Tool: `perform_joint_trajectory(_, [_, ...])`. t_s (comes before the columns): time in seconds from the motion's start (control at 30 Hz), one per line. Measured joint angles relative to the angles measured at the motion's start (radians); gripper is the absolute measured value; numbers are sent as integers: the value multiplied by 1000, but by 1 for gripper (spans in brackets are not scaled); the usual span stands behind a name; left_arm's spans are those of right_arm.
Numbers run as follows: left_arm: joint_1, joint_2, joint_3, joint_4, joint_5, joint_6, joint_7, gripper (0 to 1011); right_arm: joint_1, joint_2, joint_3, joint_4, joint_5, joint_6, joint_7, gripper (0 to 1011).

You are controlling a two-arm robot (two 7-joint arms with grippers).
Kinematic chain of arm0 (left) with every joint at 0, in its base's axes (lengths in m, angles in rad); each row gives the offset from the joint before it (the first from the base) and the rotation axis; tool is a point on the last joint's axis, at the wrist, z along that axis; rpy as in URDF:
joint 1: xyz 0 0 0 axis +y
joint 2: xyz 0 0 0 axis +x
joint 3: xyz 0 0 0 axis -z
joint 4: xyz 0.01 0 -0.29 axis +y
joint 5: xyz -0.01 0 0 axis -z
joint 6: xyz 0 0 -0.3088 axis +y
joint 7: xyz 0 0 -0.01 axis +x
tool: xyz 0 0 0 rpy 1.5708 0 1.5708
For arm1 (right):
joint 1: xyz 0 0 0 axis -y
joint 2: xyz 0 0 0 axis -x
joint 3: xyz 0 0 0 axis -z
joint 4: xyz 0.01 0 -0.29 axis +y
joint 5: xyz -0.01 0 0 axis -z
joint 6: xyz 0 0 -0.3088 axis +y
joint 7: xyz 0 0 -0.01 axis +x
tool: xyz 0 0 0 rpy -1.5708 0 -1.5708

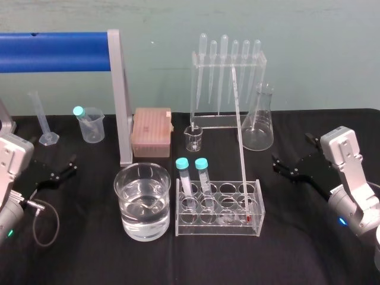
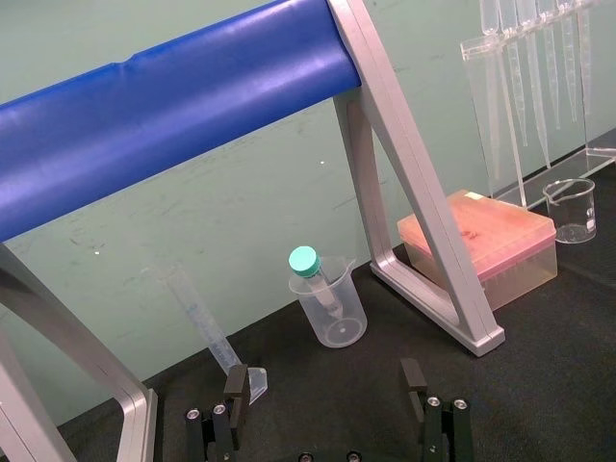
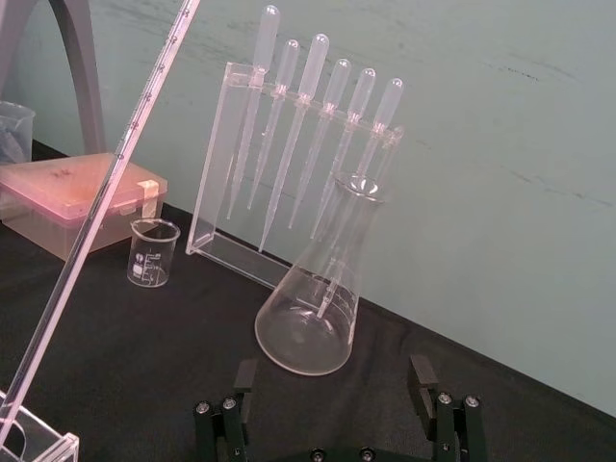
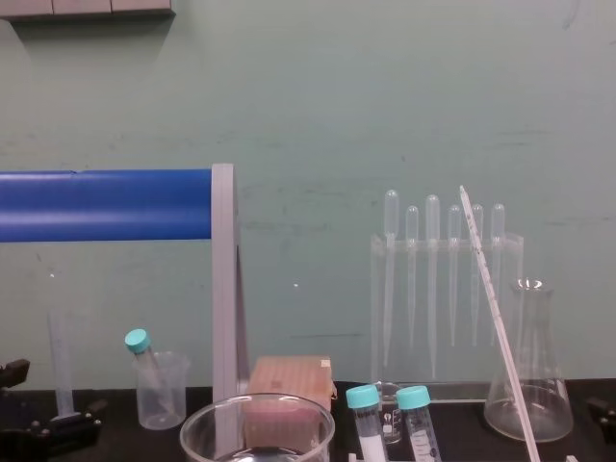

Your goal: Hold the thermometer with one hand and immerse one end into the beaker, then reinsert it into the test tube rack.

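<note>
Nearest us, the beaker (image 1: 142, 202) stands on the black table (image 1: 89, 255) with clear liquid in it, just left of the clear test tube rack (image 1: 218, 208). The thermometer (image 1: 239, 142) stands in a cell at the rack's right end with its reddish bulb down. From the head view we cannot say for sure whether that cell is in the front or back row. The rod tilts, and its top crosses in front of the pipette stand (image 1: 228, 83) behind it. Two teal-capped tubes (image 1: 192, 173) fill cells at the rack's left end, between the thermometer and the beaker.

The right gripper (image 1: 278, 166) rests low to the right of the rack, well apart from the thermometer. Its fingers (image 3: 421, 373) are spread wide and hold nothing. The left gripper (image 1: 72, 165) lies at the far left, also spread wide and empty.

Behind the rack a small beaker (image 1: 193, 138) sits at the foot of the pipette stand, with a conical flask (image 1: 258, 119) to its right, beyond the right gripper. Left of the small beaker are a pink tip box (image 1: 152, 132) and the grey leg of a frame (image 1: 122, 101) that carries a blue bar. Farther left stand a plastic cup (image 1: 91, 126) holding a capped tube and a thin graduated cylinder (image 1: 43, 122).
</note>
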Motion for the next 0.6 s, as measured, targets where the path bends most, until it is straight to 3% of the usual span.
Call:
perform_joint_trajectory(0.4, [0, 0, 0, 0, 0, 0, 0, 1008, -4, -3, 10, -4, 2, 4, 0, 1002])
perform_joint_trajectory(0.57, [0, 0, 0, 0, 0, 0, 0, 1008, -26, -16, 66, -36, 69, 7, 12, 1003])
perform_joint_trajectory(0.6, [0, 0, 0, 0, 0, 0, 0, 1008, -36, -22, 91, -53, 106, 6, 20, 1003])
